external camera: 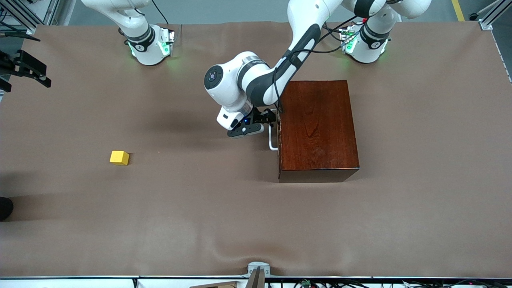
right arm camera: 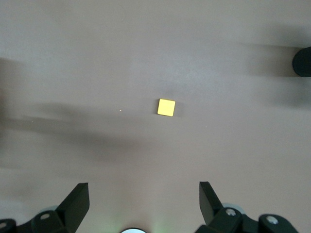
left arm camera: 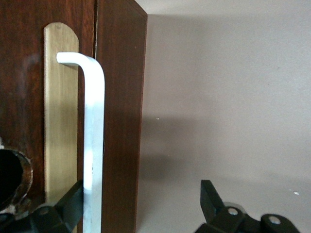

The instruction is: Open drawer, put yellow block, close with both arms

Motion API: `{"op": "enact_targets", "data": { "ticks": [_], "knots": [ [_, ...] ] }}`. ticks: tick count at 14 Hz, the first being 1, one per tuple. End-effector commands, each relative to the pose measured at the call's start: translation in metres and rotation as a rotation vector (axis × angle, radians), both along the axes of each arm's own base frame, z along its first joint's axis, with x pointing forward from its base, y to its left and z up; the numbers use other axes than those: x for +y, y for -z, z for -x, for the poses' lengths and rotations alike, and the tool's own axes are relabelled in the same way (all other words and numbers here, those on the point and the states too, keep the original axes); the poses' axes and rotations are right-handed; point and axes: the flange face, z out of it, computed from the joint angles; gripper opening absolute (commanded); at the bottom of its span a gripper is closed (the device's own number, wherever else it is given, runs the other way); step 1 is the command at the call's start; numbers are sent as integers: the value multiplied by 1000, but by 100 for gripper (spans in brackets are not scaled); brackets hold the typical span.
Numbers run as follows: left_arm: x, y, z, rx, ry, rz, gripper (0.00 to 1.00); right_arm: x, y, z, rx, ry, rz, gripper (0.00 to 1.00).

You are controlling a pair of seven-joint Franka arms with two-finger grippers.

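The drawer (left arm camera: 19, 97) sits shut, flush in the dark red-brown box (external camera: 318, 128). Its white bar handle (external camera: 273, 140) faces the right arm's end of the table. My left gripper (external camera: 270, 118) is at that handle and open. One finger (left arm camera: 68, 206) is right beside the white bar (left arm camera: 94, 136) and the other finger (left arm camera: 211, 201) stands well off it, so the bar lies between the jaws. The yellow block (external camera: 119, 157) lies alone on the brown cloth toward the right arm's end. My right gripper (right arm camera: 144, 204) hangs high over the cloth, open and empty, with the block (right arm camera: 166, 107) below it.
My black right gripper juts into the front view at the table edge at the right arm's end. A dark round thing (external camera: 5, 208) sits at that same edge, nearer the front camera. A grey mount (external camera: 256, 272) sits at the front edge.
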Motion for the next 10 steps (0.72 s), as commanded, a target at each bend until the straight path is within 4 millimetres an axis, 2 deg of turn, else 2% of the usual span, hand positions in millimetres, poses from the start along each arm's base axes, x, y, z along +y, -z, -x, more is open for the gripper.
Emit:
{"op": "enact_targets", "data": {
  "ticks": [1, 10],
  "knots": [
    [-20, 1, 4, -49, 23, 63, 100, 1, -4, -1, 2, -10, -6, 100],
    [-41, 0, 17, -57, 44, 141, 100, 1, -4, -1, 5, -8, -6, 100]
  ]
}}
